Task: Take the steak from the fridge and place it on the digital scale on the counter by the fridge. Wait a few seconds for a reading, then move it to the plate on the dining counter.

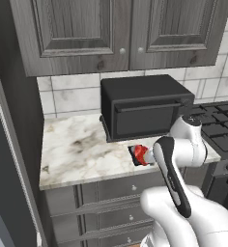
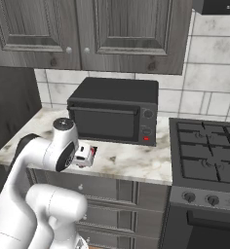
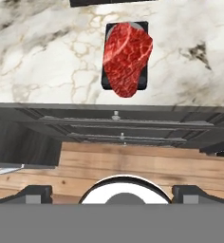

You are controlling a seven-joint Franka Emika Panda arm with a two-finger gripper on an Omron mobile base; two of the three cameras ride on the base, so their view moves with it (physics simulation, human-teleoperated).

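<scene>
The two-finger gripper point(image 3: 112, 192) has its jaws spread wide apart and holds nothing; in the hand view its two dark finger tips point(image 3: 31, 193) stand at the far left and far right of the bottom edge. It hangs above and in front of the counter, well apart from the meat, and looks down on it. In the right base view the white hand point(image 2: 84, 155) is just beside the counter's front edge, though the fingers themselves are too small there to tell clearly.

The small bright red, marbled lump of steak point(image 3: 127, 58) lies on the small flat black square digital scale point(image 3: 107, 78). The steak covers most of the slab and hangs a little over its near edge. The scale rests on the short white-grey veined marble counter point(image 1: 82, 149), close to the front edge of it. In the left base view the steak point(image 1: 142, 153) is partly hidden behind the white arm.

Behind the scale stands a big black boxy toaster oven point(image 1: 144, 107), with its door shut. Under the marble top are dark grey panelled drawers point(image 3: 118, 128) with small round knobs. Above the counter hang dark grey wooden cupboards point(image 2: 87, 29) over a white tiled wall point(image 2: 212, 63). To the right of the counter there is a black gas stove point(image 2: 207, 155).
</scene>
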